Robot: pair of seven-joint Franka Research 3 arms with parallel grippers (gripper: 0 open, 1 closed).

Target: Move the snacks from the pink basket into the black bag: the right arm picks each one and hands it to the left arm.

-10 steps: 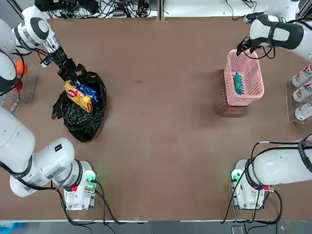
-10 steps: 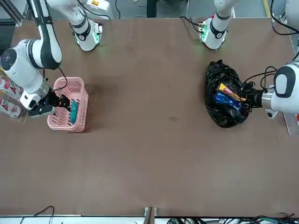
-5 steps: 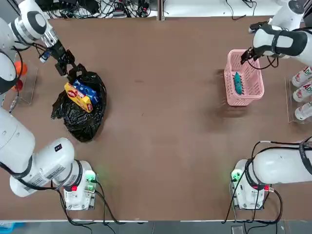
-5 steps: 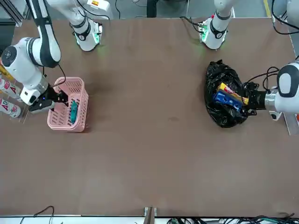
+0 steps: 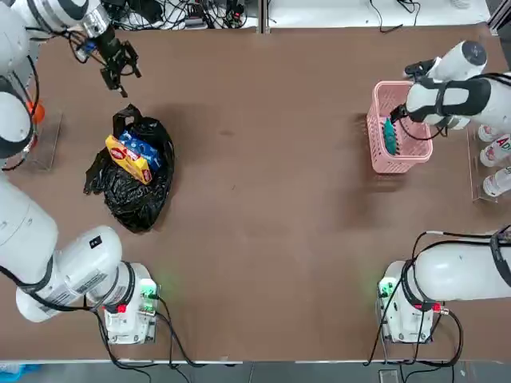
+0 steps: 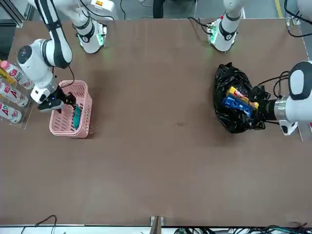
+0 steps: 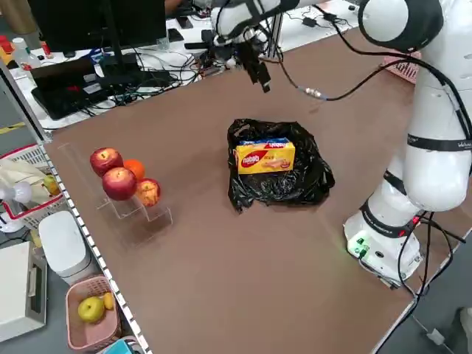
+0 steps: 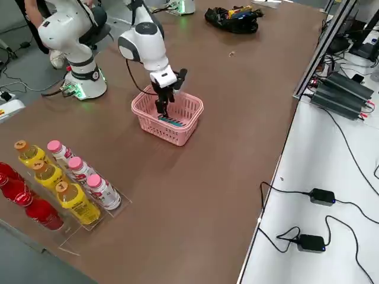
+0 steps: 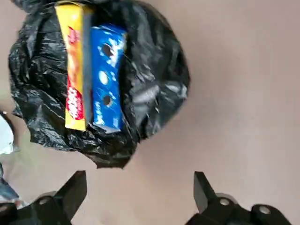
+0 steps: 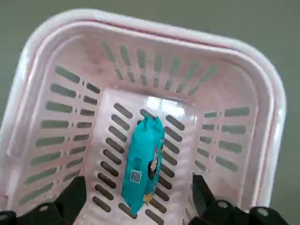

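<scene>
One teal snack (image 10: 143, 164) lay flat in the pink basket (image 5: 375, 136) near the counter's right edge as I held the right gripper (image 10: 136, 206) above it, jaws apart, where a shallow descent might catch the lattice; the left gripper (image 5: 118, 65), jaws apart, hung beyond the black bag (image 5: 132, 191).

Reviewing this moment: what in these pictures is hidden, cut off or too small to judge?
- black bag: its folds hide the lower ends of the yellow packet and blue packet, top view.
- teal packet: print too small to read, right wrist view.
- right gripper: the arm covers its fingers, top view.
</scene>
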